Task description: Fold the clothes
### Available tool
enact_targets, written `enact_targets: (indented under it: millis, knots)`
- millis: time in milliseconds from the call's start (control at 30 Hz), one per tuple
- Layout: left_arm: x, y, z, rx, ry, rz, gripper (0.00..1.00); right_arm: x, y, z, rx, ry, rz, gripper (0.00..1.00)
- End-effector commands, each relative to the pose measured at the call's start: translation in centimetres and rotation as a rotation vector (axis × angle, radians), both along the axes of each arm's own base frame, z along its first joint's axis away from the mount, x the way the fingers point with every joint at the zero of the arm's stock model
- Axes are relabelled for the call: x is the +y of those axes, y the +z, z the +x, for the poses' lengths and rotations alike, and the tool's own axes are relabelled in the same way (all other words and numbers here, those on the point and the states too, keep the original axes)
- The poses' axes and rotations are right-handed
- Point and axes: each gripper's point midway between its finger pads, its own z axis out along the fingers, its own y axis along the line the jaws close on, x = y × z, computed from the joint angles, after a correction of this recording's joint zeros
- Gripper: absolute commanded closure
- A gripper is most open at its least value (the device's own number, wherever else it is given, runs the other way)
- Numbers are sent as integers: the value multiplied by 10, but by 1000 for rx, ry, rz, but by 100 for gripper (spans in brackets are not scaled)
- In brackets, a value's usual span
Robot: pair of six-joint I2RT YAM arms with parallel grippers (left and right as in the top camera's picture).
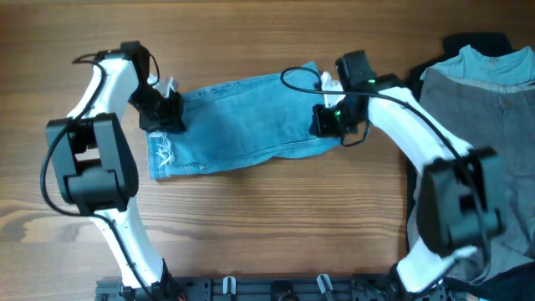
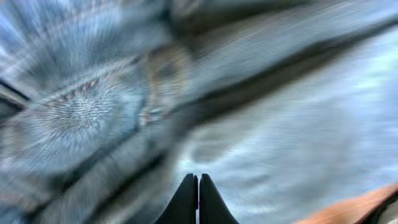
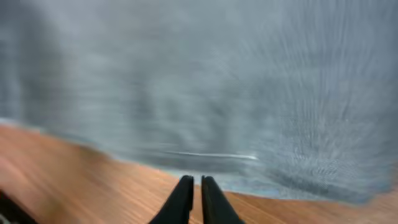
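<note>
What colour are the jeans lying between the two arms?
The jeans are light blue with paler faded patches. They show best in the overhead view.

Overhead: bright, even, diffuse light, sharp but for the blurred moving right arm; soft short shadows beside the arms on the brown wooden table [image 1: 267, 226]. Left wrist cam: heavy motion blur, light blue denim jeans [image 2: 292, 118] smeared to streaks; only left gripper [image 2: 198, 182] tips crisp. Right wrist cam: same blur, right gripper [image 3: 194, 182] sharp.
</note>
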Motion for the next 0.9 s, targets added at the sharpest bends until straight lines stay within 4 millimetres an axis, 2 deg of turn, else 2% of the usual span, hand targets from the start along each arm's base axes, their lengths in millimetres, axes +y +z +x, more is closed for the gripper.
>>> enact_targets:
  millis: [0,67,133,233,300,400,467,533,600,700,800,833,867]
  knots:
    - [-32,66,21,-202,-52,-52,95,13,34,1,-118,99,61,95]
    - [-49,67,19,-207,-95,-56,96,17,27,-1,-107,111,58,96]
    - [-72,53,11,-190,-156,-55,96,24,13,-2,-96,127,56,96]
    - [-96,20,-6,-143,-193,-55,96,28,-16,-5,-54,127,47,95]
    - [-106,-7,-26,-82,-188,-50,96,20,-44,-6,20,77,-6,95]
    - [-114,-44,-61,-32,-219,-46,96,14,-89,-18,136,70,-49,96]
    - [-114,-58,-69,-28,-202,-40,95,12,-106,-25,183,70,-62,96]
    - [-112,-66,-71,-32,-179,-30,94,11,-115,-29,208,70,-69,96]
    - [-110,-68,-71,-36,-172,-31,95,10,-116,-30,217,70,-73,96]
    - [-99,-48,-70,7,-138,-26,96,8,-94,-36,248,76,-82,96]
    - [-82,-9,-60,-6,-130,-31,96,13,-53,-32,204,108,-52,96]
    - [-74,10,-53,-33,-118,-34,96,21,-33,-30,169,115,2,96]
    - [-64,34,-46,-71,-90,-35,96,39,-1,-27,118,133,127,96]
